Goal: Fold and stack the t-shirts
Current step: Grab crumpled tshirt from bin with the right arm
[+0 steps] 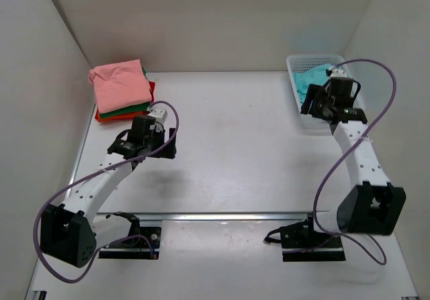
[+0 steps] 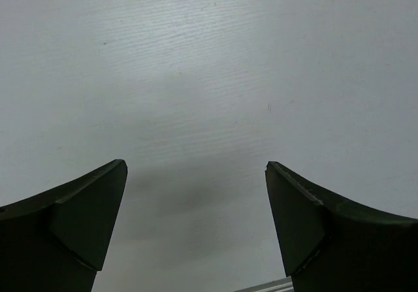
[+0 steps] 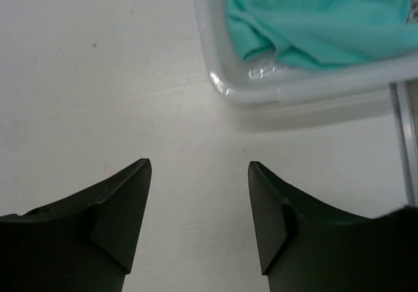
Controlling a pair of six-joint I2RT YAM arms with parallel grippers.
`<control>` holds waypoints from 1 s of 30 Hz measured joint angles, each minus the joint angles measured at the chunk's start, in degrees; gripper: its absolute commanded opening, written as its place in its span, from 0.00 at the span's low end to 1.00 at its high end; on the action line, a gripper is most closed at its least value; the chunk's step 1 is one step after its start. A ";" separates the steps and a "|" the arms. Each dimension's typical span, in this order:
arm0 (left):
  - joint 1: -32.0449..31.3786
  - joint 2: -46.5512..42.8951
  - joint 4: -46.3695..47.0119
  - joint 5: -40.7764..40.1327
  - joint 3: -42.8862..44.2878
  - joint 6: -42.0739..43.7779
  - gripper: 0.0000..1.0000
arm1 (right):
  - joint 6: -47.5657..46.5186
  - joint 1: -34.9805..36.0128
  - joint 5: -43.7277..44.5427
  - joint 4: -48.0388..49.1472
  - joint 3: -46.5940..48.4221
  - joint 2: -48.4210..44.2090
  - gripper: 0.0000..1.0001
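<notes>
Shirts lie at the two far corners of the desk (image 1: 235, 152). At far left we see a folded pile, turned slightly off the desk's edges: a salmon-pink t-shirt (image 1: 121, 84) on top, a green t-shirt (image 1: 129, 114) under it, a red-orange t-shirt (image 1: 152, 87) lowest. The pile is nearly square, so we cannot name a long axis. At far right a teal t-shirt (image 3: 313, 24) lies crumpled in a white mesh basket (image 3: 261, 91) that runs near to far. The left gripper (image 2: 196, 168) hangs released over bare desk. The right gripper (image 3: 199, 164), also spread and holding nothing, hovers just beside the basket's corner.
</notes>
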 measured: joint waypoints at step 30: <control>4.68 -6.69 20.79 15.87 -11.80 -7.28 0.00 | -6.03 -8.09 4.81 -6.97 72.72 70.03 0.00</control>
